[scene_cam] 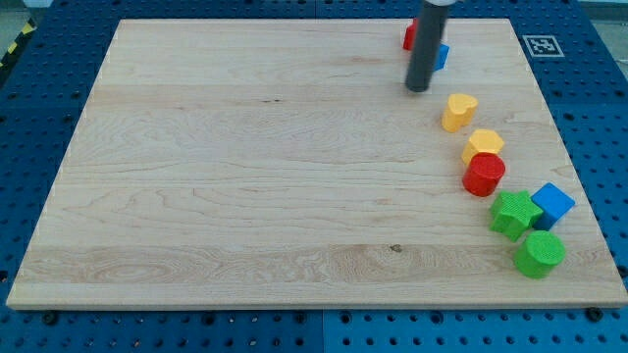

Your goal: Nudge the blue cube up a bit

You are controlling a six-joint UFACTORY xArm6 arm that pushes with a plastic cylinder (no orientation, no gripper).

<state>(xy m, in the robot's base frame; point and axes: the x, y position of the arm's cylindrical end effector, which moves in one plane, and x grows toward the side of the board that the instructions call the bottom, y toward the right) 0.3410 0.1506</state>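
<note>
Standing near the view's top right of the bench [245, 196], my tip [419, 88] rests on the wood at the lower end of the dark rod. No pincer is fitted, so no wide, narrow or holding state can be told.

Just above my tip, the rod partly hides two blocks: a red block [407, 37] on its left side and a small blue block [443, 56] on its right side; neither shape can be made out.

Below and to the right of my tip, close by, sits the yellow heart-shaped block [457, 112]. Further down that way lie the yellow hexagonal block [483, 144] and the red cylinder [484, 175], touching each other.

The blue cube [552, 204] lies well apart from my tip, far down and to the right, near the bench's right edge. The green star-shaped block [513, 214] touches its left side. The green cylinder [539, 253] sits just below both.
</note>
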